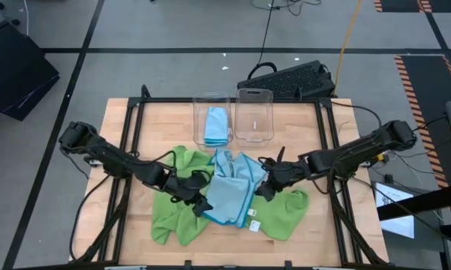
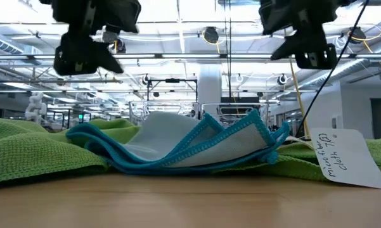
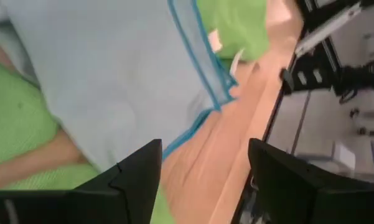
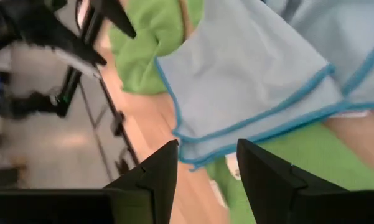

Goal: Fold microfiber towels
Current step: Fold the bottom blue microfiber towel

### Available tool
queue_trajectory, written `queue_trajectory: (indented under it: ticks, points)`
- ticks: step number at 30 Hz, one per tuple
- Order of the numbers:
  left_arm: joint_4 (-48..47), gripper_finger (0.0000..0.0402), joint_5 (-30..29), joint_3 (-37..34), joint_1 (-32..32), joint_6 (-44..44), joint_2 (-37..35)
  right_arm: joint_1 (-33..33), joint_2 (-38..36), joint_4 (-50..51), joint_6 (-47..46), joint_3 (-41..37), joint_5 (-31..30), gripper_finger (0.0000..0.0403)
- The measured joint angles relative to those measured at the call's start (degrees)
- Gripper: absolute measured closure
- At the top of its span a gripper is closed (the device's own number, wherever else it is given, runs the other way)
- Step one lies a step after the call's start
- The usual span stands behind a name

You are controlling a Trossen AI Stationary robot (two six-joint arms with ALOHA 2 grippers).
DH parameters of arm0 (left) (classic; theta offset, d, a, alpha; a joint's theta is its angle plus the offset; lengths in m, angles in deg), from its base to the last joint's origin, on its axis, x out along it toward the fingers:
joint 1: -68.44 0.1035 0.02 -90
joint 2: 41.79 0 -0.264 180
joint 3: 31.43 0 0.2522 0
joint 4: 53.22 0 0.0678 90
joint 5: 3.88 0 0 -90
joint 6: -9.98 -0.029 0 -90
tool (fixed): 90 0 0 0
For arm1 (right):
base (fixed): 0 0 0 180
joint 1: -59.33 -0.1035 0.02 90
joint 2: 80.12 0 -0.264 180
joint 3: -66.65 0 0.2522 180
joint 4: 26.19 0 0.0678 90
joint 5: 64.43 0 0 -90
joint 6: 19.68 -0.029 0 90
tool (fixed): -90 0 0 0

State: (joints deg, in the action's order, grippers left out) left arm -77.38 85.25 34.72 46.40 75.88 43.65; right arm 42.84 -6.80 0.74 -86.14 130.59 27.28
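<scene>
The light blue towel (image 1: 231, 196) lies folded between and below both grippers. Left gripper (image 3: 199, 180) and right gripper (image 4: 206, 171): jaws parted, empty.

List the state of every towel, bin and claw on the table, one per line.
Light blue towel: folded over, lying on the green ones, released.
Left green towel: crumpled, unfolded.
Right green towel: crumpled, partly under the blue one.
Left bin: upright, holding a folded blue towel.
Right bin: upright, empty.
Left claw: open, above the cloth.
Right claw: open, above the cloth.
</scene>
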Motion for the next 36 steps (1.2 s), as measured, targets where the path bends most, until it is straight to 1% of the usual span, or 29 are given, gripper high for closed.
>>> queue_trajectory:
  ticks: [3, 5, 8, 10, 13, 16, 22, 26, 32, 36]
  points:
    - [-4.7, 0.0160, -1.8, -0.1, 0.2, 3.5, 1.0, 0.0, -1.5, 1.1, 5.4, 0.0, 0.2, 0.0245]
    - [-5.8, 0.0160, -1.9, -0.2, 1.1, 5.6, 1.8, 0.0, -2.4, 2.8, 7.6, 0.0, 0.4, 0.0245]
    - [-6.4, 0.0160, -2.4, -0.1, 3.0, 6.3, 1.6, 0.0, -3.2, 6.0, 8.4, 0.0, 0.5, 0.0245]
    - [-6.2, 0.0160, -2.4, -0.1, 4.6, 6.1, 1.7, 0.0, -3.4, 9.0, 7.2, 0.0, 0.0, 0.0245]
    - [-5.8, 0.0160, -2.3, 0.9, 7.2, 2.2, 1.7, 0.8, -3.2, 11.9, 3.8, 0.0, -1.6, 0.0245]
    - [-6.1, 0.0159, -2.2, 2.9, 9.4, -3.3, 1.7, 2.2, -2.0, 12.0, 2.5, 0.0, -1.5, 0.0238]
    - [-14.6, 0.0144, -2.3, 8.1, 13.7, -10.5, 1.7, 5.3, 1.6, 9.3, 1.0, 0.0, -0.1, 0.0190]
    - [-17.2, 0.0138, -1.9, 8.7, 17.1, -14.0, 1.7, 6.9, 5.2, 6.8, 0.8, 0.0, 0.5, 0.0154]
    - [-17.7, 0.0144, 3.4, 8.8, 22.4, -23.3, 1.7, 9.0, 11.6, 4.4, -4.7, 0.0, 5.6, 0.0115]
    - [-18.3, 0.0144, 6.3, 8.8, 25.8, -28.5, 1.7, 9.4, 14.2, 2.2, -5.3, 0.0, 5.8, 0.0109]
